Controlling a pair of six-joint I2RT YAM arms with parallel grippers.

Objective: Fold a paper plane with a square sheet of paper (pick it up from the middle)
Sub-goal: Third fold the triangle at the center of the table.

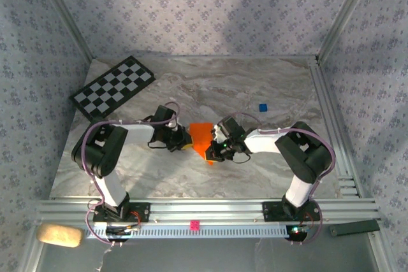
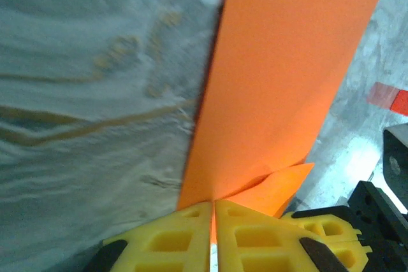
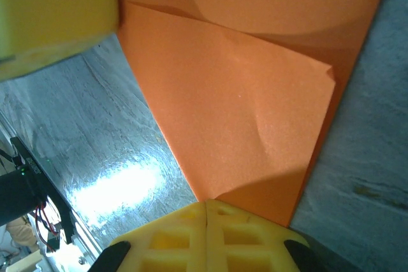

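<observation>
The bright orange square sheet of paper [image 1: 201, 137] lies folded on the marble table between both grippers. My left gripper [image 1: 187, 141] is nearly shut at its left side. In the left wrist view the yellow fingers [image 2: 185, 234] are nearly closed over the paper [image 2: 280, 81] at a crease, beside a small folded flap [image 2: 284, 186]. My right gripper [image 1: 212, 153] is shut on the sheet's near right tip. In the right wrist view its closed fingers [image 3: 172, 237] clamp the point of a triangular flap [image 3: 242, 113] lying over a lower layer. The left gripper's yellow finger [image 3: 51, 17] shows at the top left.
A black-and-white checkerboard [image 1: 113, 87] lies at the back left. A tiny blue cube [image 1: 262, 107] sits behind and to the right of the paper. Metal rails [image 1: 210, 211] border the near edge, and patterned walls enclose the table. Open marble [image 1: 159, 173] lies in front of the paper.
</observation>
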